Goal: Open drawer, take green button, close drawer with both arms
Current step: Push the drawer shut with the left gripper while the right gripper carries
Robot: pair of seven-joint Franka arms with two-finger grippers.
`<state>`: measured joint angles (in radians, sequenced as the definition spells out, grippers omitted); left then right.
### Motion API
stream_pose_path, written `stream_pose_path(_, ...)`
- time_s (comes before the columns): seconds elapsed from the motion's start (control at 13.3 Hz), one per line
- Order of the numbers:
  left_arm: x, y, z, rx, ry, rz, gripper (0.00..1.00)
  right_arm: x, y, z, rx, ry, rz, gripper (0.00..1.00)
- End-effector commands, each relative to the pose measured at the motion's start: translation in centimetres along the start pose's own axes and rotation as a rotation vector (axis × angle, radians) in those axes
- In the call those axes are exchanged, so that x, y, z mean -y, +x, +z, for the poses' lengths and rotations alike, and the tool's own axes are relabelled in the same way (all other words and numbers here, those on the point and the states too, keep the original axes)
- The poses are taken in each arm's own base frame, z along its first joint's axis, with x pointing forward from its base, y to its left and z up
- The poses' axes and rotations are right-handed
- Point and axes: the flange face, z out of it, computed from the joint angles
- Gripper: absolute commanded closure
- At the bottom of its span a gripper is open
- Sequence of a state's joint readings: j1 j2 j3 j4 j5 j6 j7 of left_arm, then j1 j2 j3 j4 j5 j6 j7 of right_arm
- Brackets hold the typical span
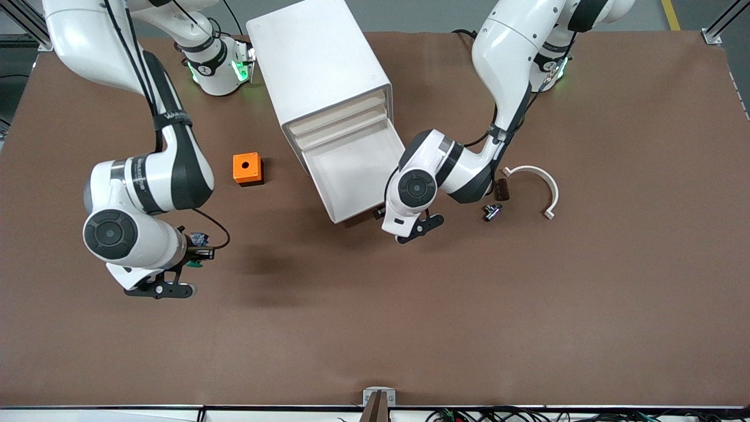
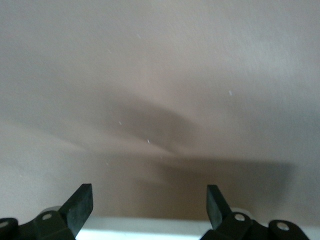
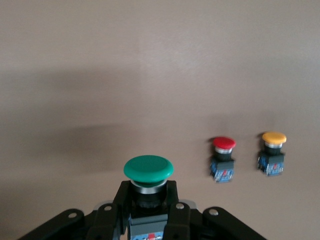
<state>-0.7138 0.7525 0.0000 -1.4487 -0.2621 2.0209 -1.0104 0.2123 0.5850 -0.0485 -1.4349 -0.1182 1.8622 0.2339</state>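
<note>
The white cabinet (image 1: 319, 58) stands at the middle of the table with its lowest drawer (image 1: 351, 170) pulled out. My left gripper (image 1: 379, 212) is at the drawer's cream front. In the left wrist view it (image 2: 149, 205) is open, with a white edge (image 2: 150, 229) between its fingers (image 2: 80, 207). My right gripper (image 1: 199, 253) is over the bare table toward the right arm's end. It is shut on the green-capped button (image 1: 194, 264). The right wrist view shows the button (image 3: 148, 169) upright between the gripper's (image 3: 148, 207) fingers.
An orange box with a hole (image 1: 247, 168) sits beside the cabinet. A red-capped button (image 3: 223, 159) and a yellow-capped button (image 3: 272, 152) stand on the table in the right wrist view. A white curved piece (image 1: 554, 186) and small dark parts (image 1: 492, 211) lie near the left arm.
</note>
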Motion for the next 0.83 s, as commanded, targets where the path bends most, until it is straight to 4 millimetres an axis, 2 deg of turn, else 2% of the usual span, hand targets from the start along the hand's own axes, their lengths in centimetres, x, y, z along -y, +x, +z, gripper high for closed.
stream_pose_path(0.0,-1.7,-5.0,1.1,-0.001,0.015,0.113,0.00,-0.8,-0.3,3.3,0.002,-0.016,-0.027,0.87)
stream_pose_path(0.15,-2.4,-7.4,2.1,0.000,0.031,0.156,0.00,-2.1,0.2,5.9,0.028,-0.015,-0.007,0.87)
stream_pose_path(0.6,-4.1,-14.7,4.1,0.013,0.054,0.237,0.00,-1.7,-0.6,11.3,0.019,-0.003,-0.015,0.86)
stream_pose_path(0.75,-4.5,-15.6,4.3,0.043,0.023,0.222,0.00,-1.7,-1.2,12.3,0.029,-0.005,-0.005,0.86)
